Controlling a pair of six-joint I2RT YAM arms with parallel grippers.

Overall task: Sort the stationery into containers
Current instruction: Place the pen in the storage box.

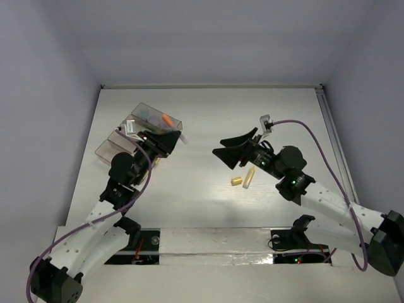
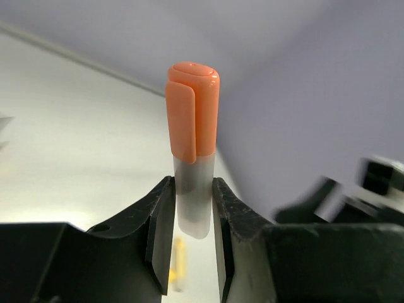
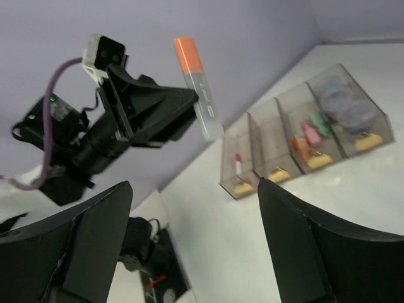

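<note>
Left gripper [image 2: 192, 189] fingers clamp the orange-capped marker [image 2: 192, 107] by its clear barrel, raised near the boxes [image 3: 271, 148]. Tilt it level and align it lengthwise with the box of coloured sticks [image 3: 310, 131] before release. Your right gripper [image 1: 235, 153] stands wide and empty.

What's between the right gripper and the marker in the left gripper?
Nothing: top view shows bare table between the right gripper and the marker; both yellow sticks lie off that line.
</note>
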